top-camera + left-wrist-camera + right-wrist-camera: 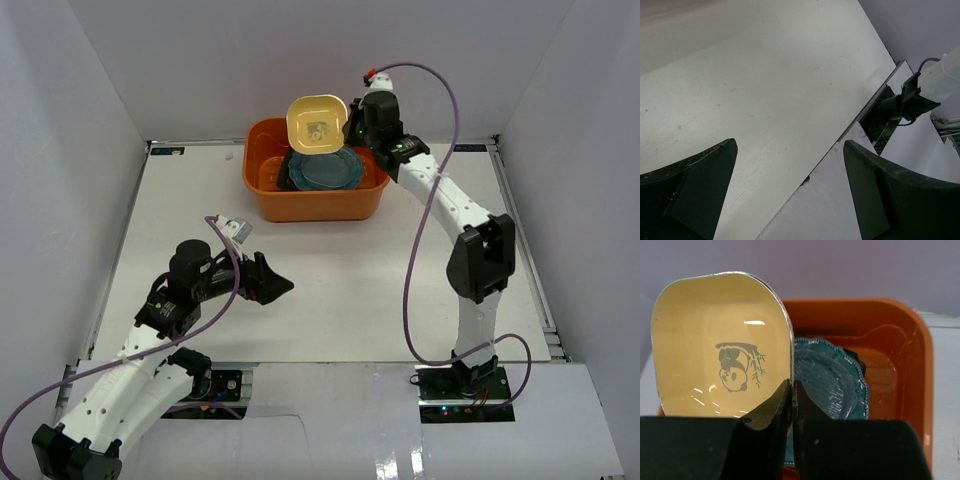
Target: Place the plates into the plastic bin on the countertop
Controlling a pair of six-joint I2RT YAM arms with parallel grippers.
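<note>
Yellow and small, a plate [720, 345] printed with a panda stands almost upright, its face turned toward the wrist camera. The right jaws pinch its rim at the right edge, pressed together on the thin lip. From the top view the plate hangs in the air over the far side of the orange plastic bin [320, 205], which sits at the back of the white desk [350, 300].

Inside the bin, a teal scalloped plate [830, 380] lies on top of a stack of darker plates that are mostly hidden.

The left jaws are spread wide and hold nothing, high over bare desk, well apart from the bin.

The step in hand looks like the drop-off of the yellow plate. To do it well, the wrist should tip the plate from upright toward flat and lower it inside the bin walls until it is just above the teal plate, then open. Letting go this high and on edge risks a clatter, a roll, or a chip.
</note>
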